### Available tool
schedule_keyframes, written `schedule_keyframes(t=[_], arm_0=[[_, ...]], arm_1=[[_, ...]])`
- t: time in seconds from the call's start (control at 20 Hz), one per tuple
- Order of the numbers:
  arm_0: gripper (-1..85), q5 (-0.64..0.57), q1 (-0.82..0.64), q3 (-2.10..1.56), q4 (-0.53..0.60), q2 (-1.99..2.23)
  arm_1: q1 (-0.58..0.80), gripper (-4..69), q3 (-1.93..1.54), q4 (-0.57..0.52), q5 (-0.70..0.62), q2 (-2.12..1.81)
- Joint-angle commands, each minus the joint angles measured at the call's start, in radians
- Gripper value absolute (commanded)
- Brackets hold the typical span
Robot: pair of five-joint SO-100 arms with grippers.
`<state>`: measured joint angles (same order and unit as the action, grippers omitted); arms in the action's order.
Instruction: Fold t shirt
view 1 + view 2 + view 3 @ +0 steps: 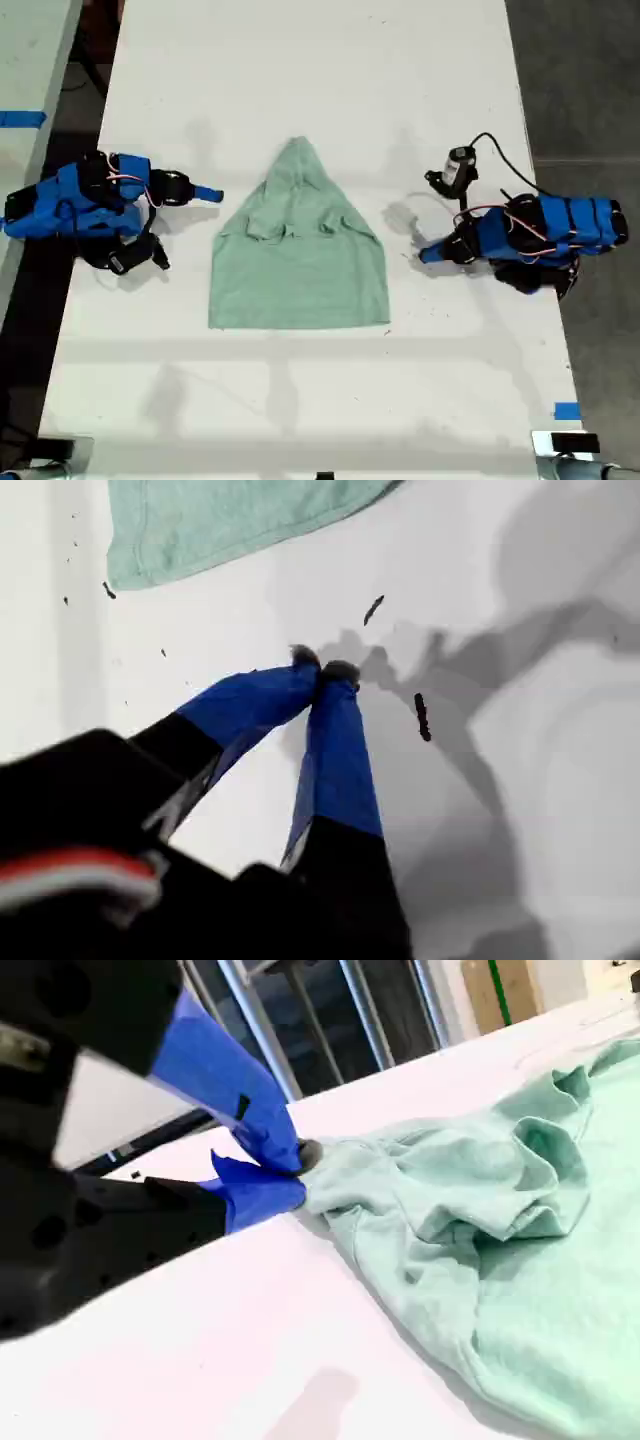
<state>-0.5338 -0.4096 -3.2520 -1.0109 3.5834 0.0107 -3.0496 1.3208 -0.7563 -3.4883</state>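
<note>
Both pairs of jaws are clenched with nothing between them. On my first gripper [322, 667] the blue tips meet just above bare table [560, 810], with a few dark specks [422, 717] on the surface around them. A hemmed corner of the t shirt [220, 520] lies apart from these tips. In the exterior view my first gripper [425, 255] is on the exterior view's right, pointing toward the shirt's side edge with a strip of table between. On my second gripper [300, 1165] the blue tips are pressed together close to the edge of the t shirt [520, 1260]. The second wrist view makes them look as if they touch the cloth. The exterior view shows my second gripper [212, 194] on the exterior view's left, just short of the bunched sleeve and not holding it. The t shirt [300, 260] lies flat mid-table between the two arms. Its sleeves are folded inward, its tapered end points to the far side, and its straight hem is nearest the camera. A small black device on a cable [458, 168] sits on the table [300, 400] just beyond the first arm. Blue tape marks [566, 410] show near the table's edge on the exterior view's right.
</note>
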Motion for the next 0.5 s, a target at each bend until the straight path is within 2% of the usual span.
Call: schedule_keyframes(t=[0.0,0.2,0.35,0.45], arm_0=[[-0.3,0.268,-0.132,-0.038,0.140,0.014],[-0.3,0.265,-0.143,-0.038,0.137,0.014],[-0.3,0.265,-0.152,-0.038,0.133,0.014],[-0.3,0.265,-0.150,-0.038,0.135,0.014]], arm_1=[[0.206,9.8,-0.035,-0.048,0.511,-0.018],[0.218,2.5,-0.043,-0.089,0.465,-0.015],[0.216,2.7,0.011,-0.097,0.433,-0.009],[0.193,2.9,0.141,-0.117,0.437,0.138]])
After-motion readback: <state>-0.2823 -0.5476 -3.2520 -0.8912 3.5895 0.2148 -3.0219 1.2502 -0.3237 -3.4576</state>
